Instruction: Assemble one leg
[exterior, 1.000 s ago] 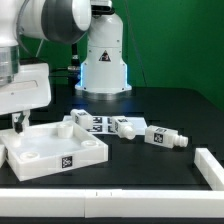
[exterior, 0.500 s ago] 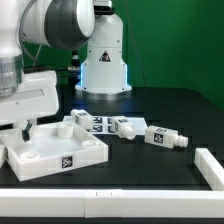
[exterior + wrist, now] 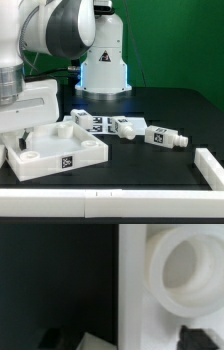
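The leg (image 3: pixel 163 136), a short chunky white plastic post with a black-and-white square tag and a round peg end, lies on its side on the black worktop (image 3: pixel 150 100). It sits at the exterior view's right end of a loose row of like posts (image 3: pixel 128 128), and nothing holds it.

The hand (image 3: pixel 19 138) is well apart from it, down at the corner of the large white square panel (image 3: pixel 40 160) on the exterior view's left. In the wrist view the dark fingertips (image 3: pixel 58 339) stand apart, one over bare worktop and one over the panel (image 3: pixel 135 280), clamped on nothing. The panel's edge runs between them, just beside a round corner socket (image 3: pixel 158 280).

So the step in hand looks like seating the panel, not yet lifting a leg. To do it well, the fingers should close squarely on the edge wall and stay out of the socket. The grip should stay low so that the panel slides flat rather than tipping.

The nearest post in the row (image 3: pixel 74 121) lies close to the panel's far corner; whether they touch I cannot tell. Moving the panel that way would likely knock it. A long white rail (image 3: pixel 110 191) runs along the near side, close to the panel's front. The white robot base (image 3: pixel 103 62) stands well behind.
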